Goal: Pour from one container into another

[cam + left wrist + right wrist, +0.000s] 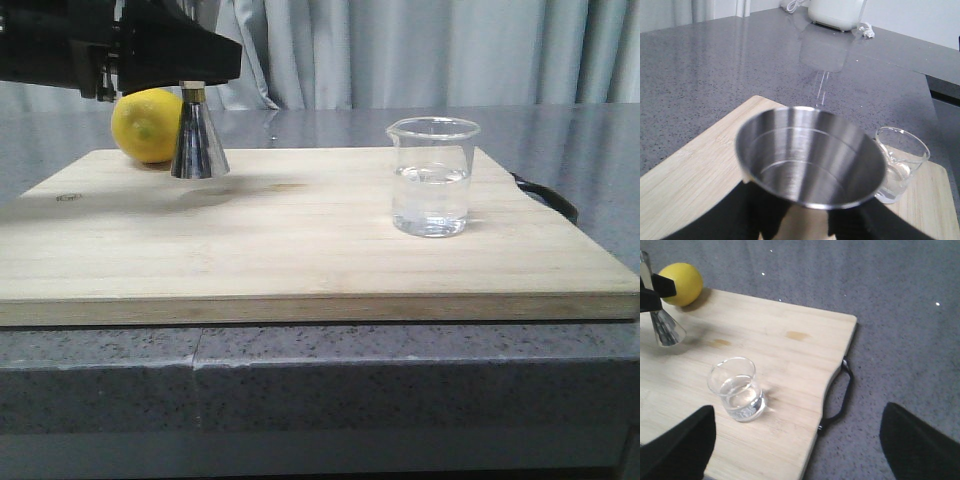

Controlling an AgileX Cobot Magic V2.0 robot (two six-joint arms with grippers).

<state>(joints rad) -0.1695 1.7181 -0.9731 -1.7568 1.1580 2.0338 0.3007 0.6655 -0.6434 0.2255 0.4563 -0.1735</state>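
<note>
Near board's left edge, gripped jigger (199, 140).

The clear glass beaker (433, 177) stands upright at the right, about half full of clear liquid. The shiny steel jigger (198, 135) stands upright at the far left, seemingly empty inside.

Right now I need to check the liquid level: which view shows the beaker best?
The front view: the beaker stands side-on, unobstructed, its clear liquid line plain. The right wrist view looks down on it from above; the left wrist view shows it partly behind the jigger.
</note>
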